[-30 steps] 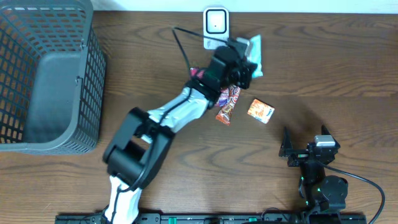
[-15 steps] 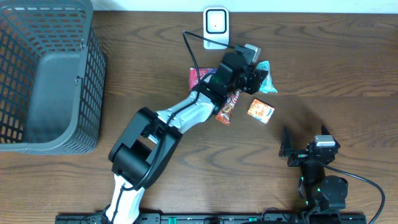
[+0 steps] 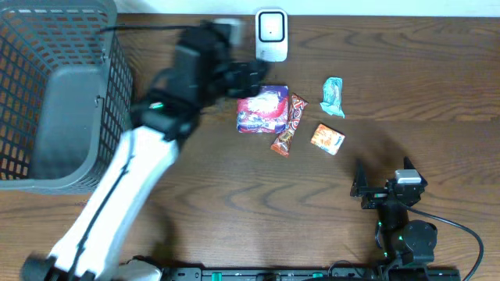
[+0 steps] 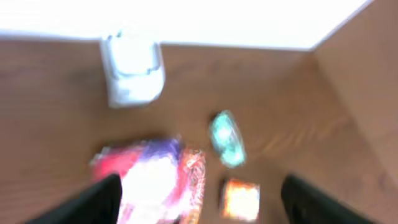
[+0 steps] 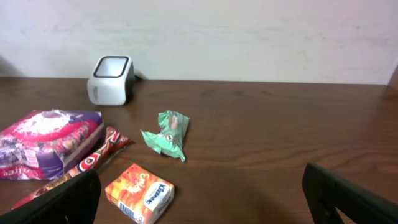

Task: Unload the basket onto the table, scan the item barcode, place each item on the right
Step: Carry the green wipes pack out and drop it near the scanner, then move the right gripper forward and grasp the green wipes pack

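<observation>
The teal packet [image 3: 333, 96] is seen lying flat on the table [image 3: 437, 78], toward the far edge, to the right of the white scanner [image 3: 271, 35] and nearer than it, touched by neither gripper. The left gripper [image 3: 251, 78] is blurred in the overhead view; it is found near the far edge, to the left of the scanner, between the grey basket [image 3: 117, 101] and the purple bag [image 3: 262, 109]. In its wrist view the fingers [image 4: 99, 199] are shown spread wide with nothing held between them. The packet is placed well to the right of this gripper, with the purple bag and the red-orange bar [image 3: 287, 125] lying between them. An orange box [image 3: 327, 138] is set just on the near side of the packet, apart from it. The right gripper [image 3: 381, 187] is kept close to the near edge on the right, well apart from the packet; its jaws are spread fully and nothing is held. From its wrist view the packet [image 5: 168, 134] is seen between the scanner [image 5: 112, 79] and the orange box [image 5: 140, 191].
</observation>
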Robot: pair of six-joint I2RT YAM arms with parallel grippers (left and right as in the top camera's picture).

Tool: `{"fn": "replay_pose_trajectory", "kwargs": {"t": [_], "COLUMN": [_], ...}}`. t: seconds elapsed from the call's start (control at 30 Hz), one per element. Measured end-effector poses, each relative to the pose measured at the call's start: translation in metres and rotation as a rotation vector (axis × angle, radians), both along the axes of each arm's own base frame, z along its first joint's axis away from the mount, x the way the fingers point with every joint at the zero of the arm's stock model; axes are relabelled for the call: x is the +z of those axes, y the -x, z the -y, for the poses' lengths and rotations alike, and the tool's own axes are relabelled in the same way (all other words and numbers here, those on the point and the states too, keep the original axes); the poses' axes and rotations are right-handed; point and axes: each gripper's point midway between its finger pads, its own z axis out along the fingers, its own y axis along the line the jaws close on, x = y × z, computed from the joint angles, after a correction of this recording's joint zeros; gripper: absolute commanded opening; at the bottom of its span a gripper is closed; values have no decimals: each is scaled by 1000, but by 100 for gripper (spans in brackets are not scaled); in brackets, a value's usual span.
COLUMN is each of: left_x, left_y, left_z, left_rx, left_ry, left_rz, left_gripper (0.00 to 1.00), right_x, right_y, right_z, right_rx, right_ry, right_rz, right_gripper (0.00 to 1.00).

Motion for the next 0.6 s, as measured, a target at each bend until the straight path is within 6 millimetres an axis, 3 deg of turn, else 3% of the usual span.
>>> {"fn": "replay_pose_trajectory", "kwargs": {"t": [0.07, 0.13, 0.33, 0.5, 0.6], "left_x": [0, -4, -18, -29, -30], "left_y": [12, 22, 33, 41, 42], "left_z": [-28, -56, -102, -114, -114], "left_rx": [50, 114, 235, 265, 265], "left_ry": [-21, -33, -69, -87, -88], "left_rz": [-44, -104, -202, -259, -264], "left_gripper": [98, 98, 98, 98, 98], "right_x": [0, 0, 0, 1, 19], "right_y": [0, 0, 0, 0, -1], "right_z": [0, 0, 0, 1, -2], "right_rx": [0, 0, 0, -3, 9], "right_ry": [0, 0, 0, 14, -8], "right_rz": [0, 0, 0, 7, 76], "right_gripper": [99, 99, 99, 99, 99]}}
